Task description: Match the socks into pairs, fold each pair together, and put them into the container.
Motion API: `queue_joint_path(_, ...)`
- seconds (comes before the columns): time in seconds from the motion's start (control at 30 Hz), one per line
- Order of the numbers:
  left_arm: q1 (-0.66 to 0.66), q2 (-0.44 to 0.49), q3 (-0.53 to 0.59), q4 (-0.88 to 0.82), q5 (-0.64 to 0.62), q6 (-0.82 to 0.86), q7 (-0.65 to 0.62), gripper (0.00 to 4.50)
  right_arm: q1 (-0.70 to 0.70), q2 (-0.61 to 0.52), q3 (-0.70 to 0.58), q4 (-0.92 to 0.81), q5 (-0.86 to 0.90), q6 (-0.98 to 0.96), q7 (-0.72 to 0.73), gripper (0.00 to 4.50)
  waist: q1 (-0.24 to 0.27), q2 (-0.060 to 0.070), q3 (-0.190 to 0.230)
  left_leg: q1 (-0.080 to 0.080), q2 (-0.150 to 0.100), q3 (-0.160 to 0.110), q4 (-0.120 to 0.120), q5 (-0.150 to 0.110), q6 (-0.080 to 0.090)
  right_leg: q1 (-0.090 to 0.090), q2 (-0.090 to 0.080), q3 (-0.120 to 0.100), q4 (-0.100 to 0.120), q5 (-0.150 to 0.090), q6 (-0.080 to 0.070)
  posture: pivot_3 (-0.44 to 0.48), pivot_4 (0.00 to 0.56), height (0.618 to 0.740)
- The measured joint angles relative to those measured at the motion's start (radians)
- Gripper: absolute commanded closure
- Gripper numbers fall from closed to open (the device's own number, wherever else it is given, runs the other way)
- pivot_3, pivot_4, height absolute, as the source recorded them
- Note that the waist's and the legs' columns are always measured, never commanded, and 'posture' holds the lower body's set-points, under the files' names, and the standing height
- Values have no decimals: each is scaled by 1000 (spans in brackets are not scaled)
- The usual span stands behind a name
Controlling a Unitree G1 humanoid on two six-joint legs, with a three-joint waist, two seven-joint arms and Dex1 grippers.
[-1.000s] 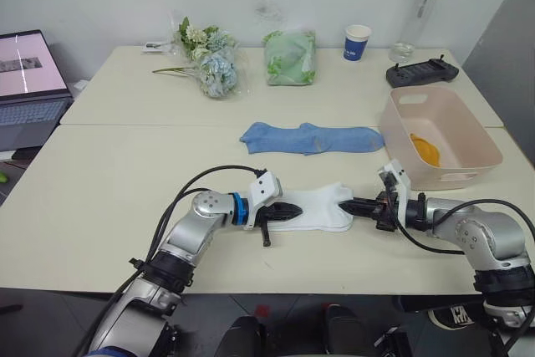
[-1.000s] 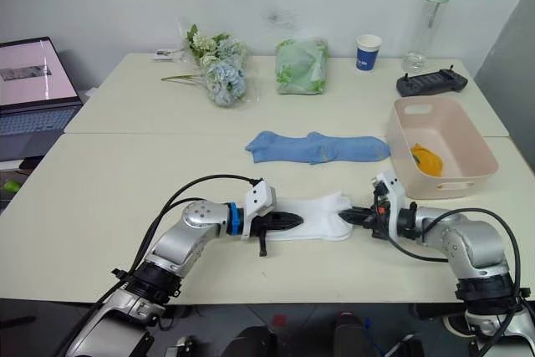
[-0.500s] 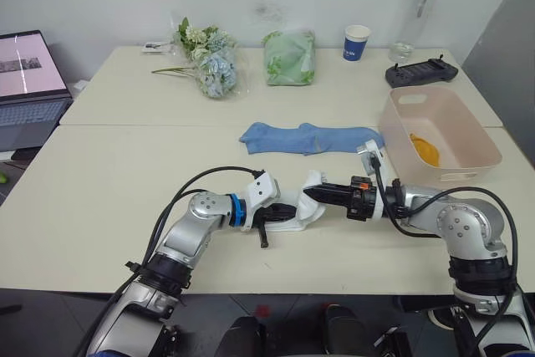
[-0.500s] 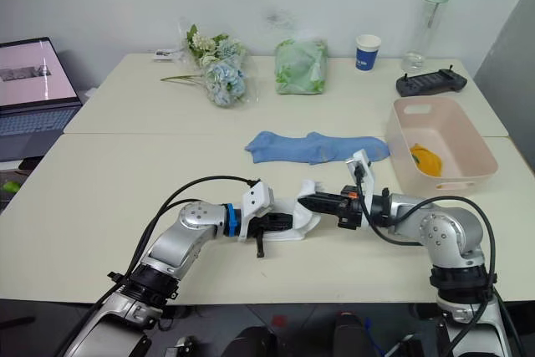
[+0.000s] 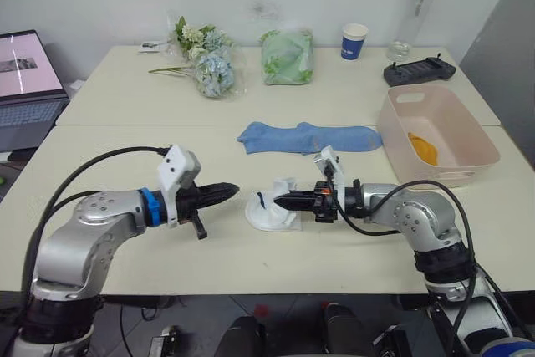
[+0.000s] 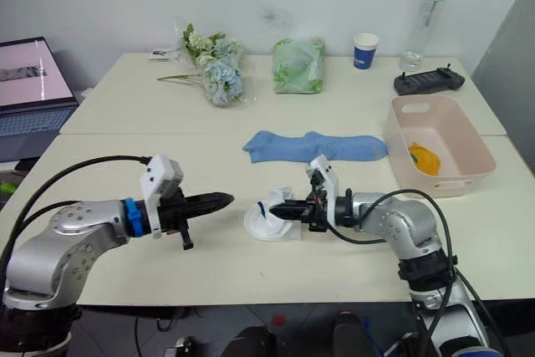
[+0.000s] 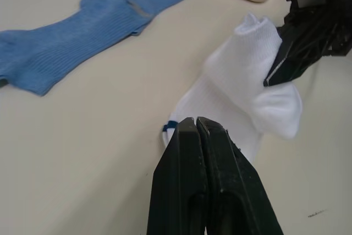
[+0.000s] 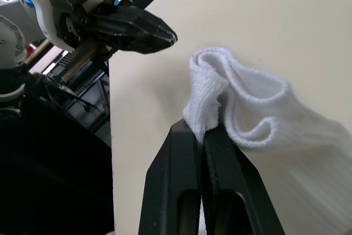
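We see the white socks (image 5: 272, 209) folded over into a bunched heap near the front-centre of the table (image 5: 125, 156), w/ a small dark mark at the cuff edge facing the left arm. R gripper (image 5: 280, 202) reaches in from the right & its two black fingers are pinched tight on a fold of the white fabric; the right wrist view shows the fingers (image 8: 181, 158) closed w/ cloth caught between them & a loop of sock sticking up just past the tips. L gripper (image 5: 230, 191) hangs just left of the heap, apart from it, fingers pressed together w/ nothing between them; the left wrist view shows both fingers (image 7: 190, 152) touching along their length, tips near the cuff but not on it. Further back, approx. mid-table, the light blue socks (image 5: 305, 136) lie flat & stretched out sideways, their right end near the container (image 5: 468, 169). That pink tub sits at the table's right side, well apart from the white heap, w/ something mustard-yellow (image 5: 425, 149) inside, prob. the yellow socks, though we can't tell how they're folded. Along the far edge: a flower bunch (image 5: 205, 60), a green cloth bundle (image 5: 288, 56), a blue-and-white paper cup (image 5: 354, 41), a clear bottle (image 5: 418, 10) w/ a pale green cap, and a black controller (image 5: 420, 70). A laptop (image 5: 29, 81) stands open off to the left.
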Motion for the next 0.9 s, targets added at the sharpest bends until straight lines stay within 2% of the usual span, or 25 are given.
queue_joint_path(0.2,42,-12,-15,-12,10,-16,52,4481,-45,40,90,107,-111,-64,15,4500,6,0,0,0,0,0,0,0,0,0,0,0,-1,0,0,0,150,740)
queue_joint_path(0.23,37,-19,-15,-14,8,-16,63,4500,-48,44,91,118,-120,-76,19,3965,8,0,0,0,0,0,0,0,0,0,0,0,-1,0,0,0,150,740)
queue_joint_path(0.3,25,-21,-15,-15,7,-16,73,4500,-49,51,89,129,-131,-86,22,3419,11,0,0,0,0,0,0,0,0,0,0,0,-1,0,0,0,150,740)
queue_joint_path(0.57,-64,-7,-39,31,6,-30,63,4500,-49,72,-3,85,-102,-9,-13,608,14,0,0,0,0,0,-1,0,0,-1,0,0,-1,0,0,0,150,740)
queue_joint_path(0.73,-167,-51,-122,41,-6,-46,44,4500,-45,46,-136,-3,-14,93,-58,608,18,0,0,-1,-1,0,-1,0,0,0,-1,0,-2,0,0,0,150,740)
queue_joint_path(0.9,-172,-91,-278,97,55,-123,23,4500,14,-51,-206,-44,-15,137,-115,608,13,0,0,1,0,1,-3,0,0,0,0,1,-1,0,0,0,150,740)
